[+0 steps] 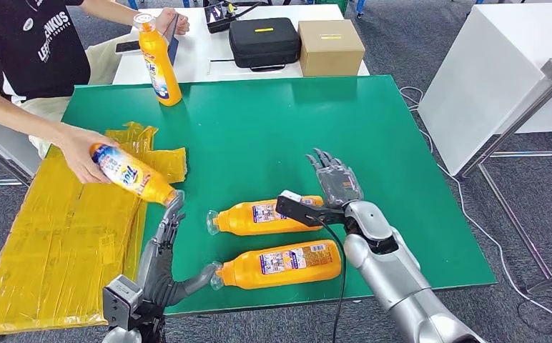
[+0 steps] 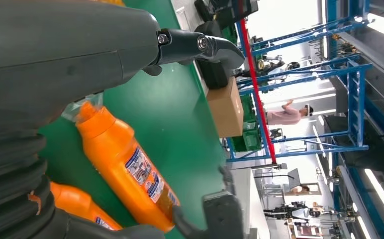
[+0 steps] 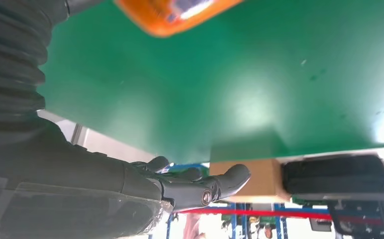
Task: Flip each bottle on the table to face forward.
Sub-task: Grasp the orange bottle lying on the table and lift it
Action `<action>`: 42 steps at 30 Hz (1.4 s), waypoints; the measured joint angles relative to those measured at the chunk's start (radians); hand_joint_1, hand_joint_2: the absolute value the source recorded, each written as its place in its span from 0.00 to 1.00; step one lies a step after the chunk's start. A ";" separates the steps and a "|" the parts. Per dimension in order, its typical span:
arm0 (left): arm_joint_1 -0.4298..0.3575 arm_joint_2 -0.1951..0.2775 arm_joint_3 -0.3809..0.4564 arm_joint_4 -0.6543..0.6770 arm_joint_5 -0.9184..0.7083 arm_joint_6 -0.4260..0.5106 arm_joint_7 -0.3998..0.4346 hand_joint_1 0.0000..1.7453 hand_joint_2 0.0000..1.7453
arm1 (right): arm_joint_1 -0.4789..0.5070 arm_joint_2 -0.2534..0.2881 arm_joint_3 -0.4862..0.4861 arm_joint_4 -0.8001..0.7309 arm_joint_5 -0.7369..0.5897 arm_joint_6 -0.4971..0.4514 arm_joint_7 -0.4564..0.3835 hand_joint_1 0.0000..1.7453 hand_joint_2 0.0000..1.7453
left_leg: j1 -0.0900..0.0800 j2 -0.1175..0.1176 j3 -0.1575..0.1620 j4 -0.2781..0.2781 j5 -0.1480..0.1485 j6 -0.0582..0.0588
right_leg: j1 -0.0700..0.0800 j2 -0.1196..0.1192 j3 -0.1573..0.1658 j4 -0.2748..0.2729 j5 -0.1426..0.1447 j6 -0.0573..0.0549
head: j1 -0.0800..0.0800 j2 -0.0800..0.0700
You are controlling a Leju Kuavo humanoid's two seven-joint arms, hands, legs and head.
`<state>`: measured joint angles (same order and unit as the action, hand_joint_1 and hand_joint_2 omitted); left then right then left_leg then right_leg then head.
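Your right hand [image 1: 336, 182] is above the green table [image 1: 373, 143], its fingers spread and straight, and it holds nothing; it hangs just past the base end of the farther lying bottle [image 1: 259, 216]. Your left hand [image 1: 167, 221] is at about 9 o'clock from that bottle, its fingers stretched forward and empty, the tips just under the cap of the bottle in the person's hand [image 1: 129, 174].

The nearer lying bottle [image 1: 284, 263] is at 6 o'clock from the farther one, both on their side with caps to 9 o'clock and small-print back labels up; you cannot read them. One upright bottle [image 1: 157, 61] stands at 11 o'clock on the table, its label too blurred to read
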<state>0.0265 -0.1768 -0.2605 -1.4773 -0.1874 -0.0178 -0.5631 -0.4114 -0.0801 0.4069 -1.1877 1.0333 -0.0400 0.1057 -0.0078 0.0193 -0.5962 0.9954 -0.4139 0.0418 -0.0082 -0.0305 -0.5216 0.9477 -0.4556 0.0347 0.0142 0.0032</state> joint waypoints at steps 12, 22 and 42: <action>-0.014 0.014 -0.003 -0.094 0.019 0.026 -0.013 0.00 1.00 | -0.006 0.035 0.027 0.065 -0.004 -0.017 0.000 0.00 1.00 | 0.000 0.000 0.001 0.000 0.000 0.000 | 0.000 0.001 0.001 0.000 0.000 0.000 | 0.000 0.000; -0.066 0.034 0.002 -0.163 0.054 0.041 -0.008 0.00 1.00 | -0.036 0.096 0.040 0.179 0.016 -0.063 0.017 0.00 1.00 | 0.001 0.000 0.010 0.000 -0.001 -0.001 | 0.000 0.001 0.000 0.000 -0.001 -0.001 | 0.000 0.000; -0.101 0.041 0.024 -0.151 0.075 0.060 0.002 0.00 1.00 | -0.087 0.128 0.028 0.286 0.044 -0.056 0.013 0.00 1.00 | 0.001 0.006 0.020 -0.001 -0.001 -0.001 | 0.000 0.007 0.006 -0.001 -0.001 -0.002 | 0.000 0.000</action>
<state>-0.0745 -0.1353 -0.2360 -1.6285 -0.1120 0.0422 -0.5610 -0.4984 0.0478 0.4345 -0.9021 1.0772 -0.0958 0.1190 -0.0063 0.0258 -0.5759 0.9946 -0.4152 0.0407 -0.0077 -0.0239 -0.5157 0.9471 -0.4562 0.0322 0.0145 0.0033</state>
